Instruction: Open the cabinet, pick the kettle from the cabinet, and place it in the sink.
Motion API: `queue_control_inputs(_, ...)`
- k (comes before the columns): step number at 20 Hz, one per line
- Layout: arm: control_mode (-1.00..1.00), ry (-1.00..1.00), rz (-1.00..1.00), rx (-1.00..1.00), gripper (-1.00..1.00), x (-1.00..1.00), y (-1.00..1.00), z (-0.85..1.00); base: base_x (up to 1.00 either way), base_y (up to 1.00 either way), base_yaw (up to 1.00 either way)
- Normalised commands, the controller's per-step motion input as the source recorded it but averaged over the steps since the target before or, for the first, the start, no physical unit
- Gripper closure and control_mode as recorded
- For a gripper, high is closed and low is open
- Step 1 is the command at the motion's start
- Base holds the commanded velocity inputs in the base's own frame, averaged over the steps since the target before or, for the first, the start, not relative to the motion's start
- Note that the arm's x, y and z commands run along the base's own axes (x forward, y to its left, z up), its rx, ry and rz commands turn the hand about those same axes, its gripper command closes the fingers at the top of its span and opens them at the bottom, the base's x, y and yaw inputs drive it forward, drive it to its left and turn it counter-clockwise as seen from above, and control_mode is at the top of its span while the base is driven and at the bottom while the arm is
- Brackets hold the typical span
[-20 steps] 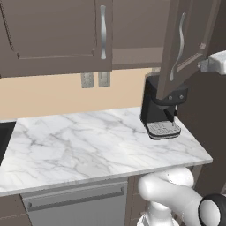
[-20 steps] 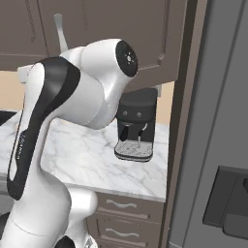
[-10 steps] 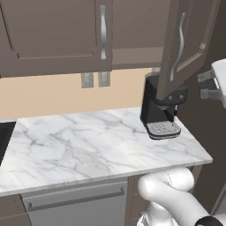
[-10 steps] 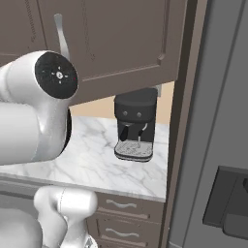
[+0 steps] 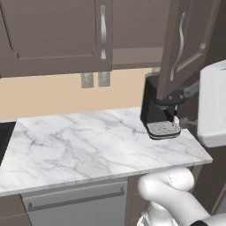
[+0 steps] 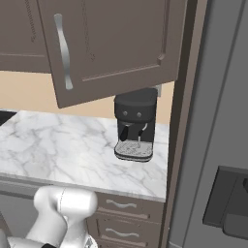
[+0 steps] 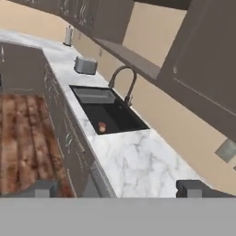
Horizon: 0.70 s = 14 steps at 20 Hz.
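Observation:
The cabinet [image 5: 132,31] hangs over the counter with its right door [image 5: 185,44] swung open and its left door shut. In the right base view the open door [image 6: 111,43] stands out over the counter. In the hand view the black sink [image 7: 106,110] lies far off along the counter, its faucet [image 7: 124,83] behind it. A tiny cream and reddish thing sits inside the basin near its closer end. My gripper [image 7: 117,189] is open, holding nothing, high above the marble counter and well away from the sink.
A black coffee machine [image 5: 159,110] stands under the open door at the counter's right end [image 6: 135,126]. A toaster [image 7: 85,65] sits beyond the sink. A tall grey appliance [image 6: 218,121] walls off the right side. Wooden floor [image 7: 23,138] lies in front of the counter.
The arm has swung away to the left, leaving the right base view and now looming at the right edge of the left base view. The gripper stays open. The cabinet door is unmoved.

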Motion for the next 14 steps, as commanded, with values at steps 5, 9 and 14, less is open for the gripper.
queue_control_inputs(5, -1.00, -0.08, -0.16, -0.33, -1.00, -0.10, 0.46, 0.00, 0.00, 0.00, 0.00)
queue_control_inputs(9, -1.00, -0.15, -0.19, -0.38, -1.00, 0.00, 0.15, 0.00, 0.00, 0.00, 0.00)
queue_control_inputs(14, -1.00, -0.23, -0.20, -0.37, -1.00, 0.00, 0.00, 0.16, 0.00, 0.00, 0.00)
